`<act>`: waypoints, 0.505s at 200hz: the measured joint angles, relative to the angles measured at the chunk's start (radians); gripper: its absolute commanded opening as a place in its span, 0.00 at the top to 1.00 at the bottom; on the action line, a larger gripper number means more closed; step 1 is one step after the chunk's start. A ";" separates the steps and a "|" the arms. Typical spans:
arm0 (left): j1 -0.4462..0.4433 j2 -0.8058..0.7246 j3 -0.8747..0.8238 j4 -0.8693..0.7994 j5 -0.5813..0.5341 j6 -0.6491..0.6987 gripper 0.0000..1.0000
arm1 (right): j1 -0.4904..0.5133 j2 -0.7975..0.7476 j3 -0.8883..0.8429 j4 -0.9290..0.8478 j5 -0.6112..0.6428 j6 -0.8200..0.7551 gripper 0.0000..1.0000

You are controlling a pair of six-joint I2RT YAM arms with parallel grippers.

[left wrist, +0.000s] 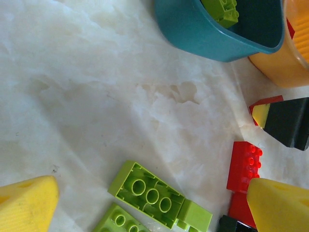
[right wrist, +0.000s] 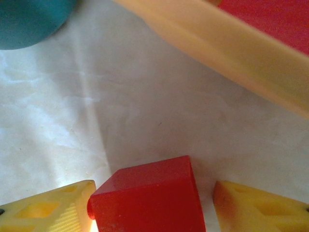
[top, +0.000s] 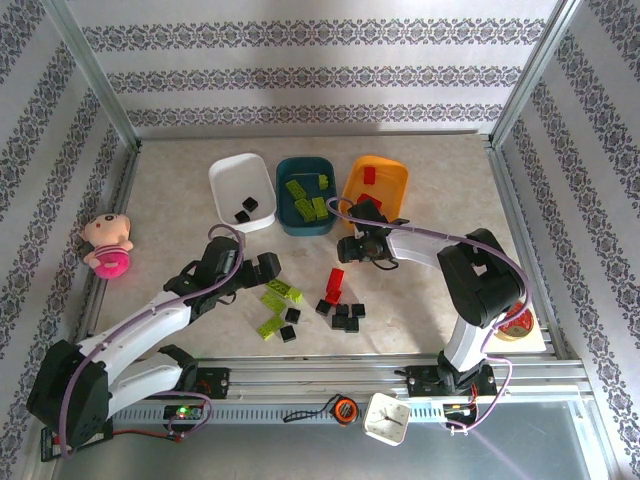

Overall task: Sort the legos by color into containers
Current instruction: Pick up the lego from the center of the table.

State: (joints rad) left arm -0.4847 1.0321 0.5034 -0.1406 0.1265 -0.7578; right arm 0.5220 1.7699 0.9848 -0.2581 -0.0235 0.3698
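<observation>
Three containers stand in a row at the back: a white tub point(top: 243, 190) with two black legos, a teal tub point(top: 305, 195) with green ones, and an orange tub point(top: 375, 187) with two red ones. Loose green legos point(top: 279, 293), red legos point(top: 334, 283) and black legos point(top: 346, 316) lie on the table in front. My left gripper point(top: 262, 272) hangs wide open just over an upturned green brick point(left wrist: 149, 195). My right gripper point(right wrist: 154, 193) stands around a red brick point(right wrist: 149, 200) near the orange tub; the left pad touches it and a gap shows at the right pad.
A pink-and-cream doll point(top: 108, 245) lies at the far left. A small red disc point(top: 517, 322) sits by the right arm's base. Metal frame rails border the table. The teal tub's wall point(left wrist: 217, 38) and the orange tub's wall point(left wrist: 285, 63) are close ahead of the right gripper.
</observation>
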 measured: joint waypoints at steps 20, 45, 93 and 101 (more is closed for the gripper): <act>0.000 -0.005 -0.002 0.007 -0.008 -0.008 0.00 | 0.003 0.000 0.000 0.000 0.010 -0.007 0.49; 0.000 -0.005 -0.002 0.015 -0.014 -0.008 0.00 | 0.015 -0.009 -0.001 0.010 0.006 -0.006 0.60; 0.000 -0.031 -0.002 0.015 -0.033 -0.010 0.00 | 0.039 -0.132 -0.027 0.006 -0.003 -0.007 0.66; 0.000 -0.036 -0.003 0.015 -0.035 -0.010 0.00 | 0.039 -0.165 -0.027 0.005 -0.004 -0.007 0.66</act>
State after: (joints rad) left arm -0.4847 0.9962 0.5007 -0.1253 0.0917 -0.7681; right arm 0.5610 1.6047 0.9577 -0.2535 -0.0273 0.3630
